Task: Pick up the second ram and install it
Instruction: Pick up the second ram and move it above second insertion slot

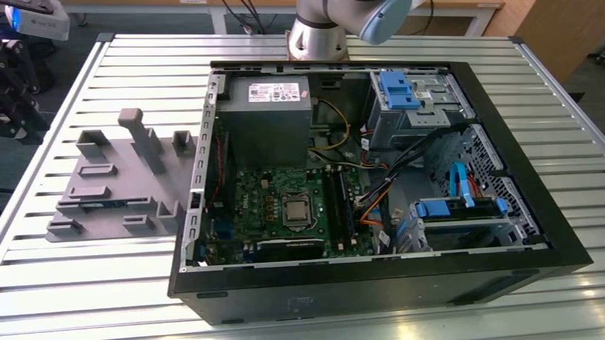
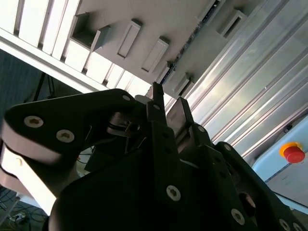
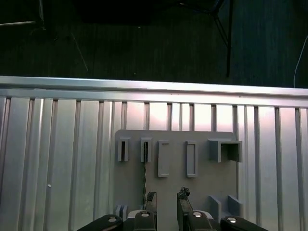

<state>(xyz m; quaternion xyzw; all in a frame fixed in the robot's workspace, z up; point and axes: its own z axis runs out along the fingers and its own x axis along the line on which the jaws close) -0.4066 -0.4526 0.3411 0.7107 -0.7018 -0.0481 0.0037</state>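
Observation:
The second ram stands on its edge in the gray fixture, showing as a thin dark strip that runs out from one of the fixture's narrow slots. In the second wrist view the ram is a dark dotted line across the fixture. My gripper hangs above the fixture with its two black fingers a little apart and nothing between them. The ram lies just to the outside of one fingertip. In the second wrist view the gripper points at the same strip.
In the exterior view the gray fixture lies on the slatted metal table, at the exterior view's left of the open computer case. Inside are the motherboard and its long black slots. A red button sits nearby.

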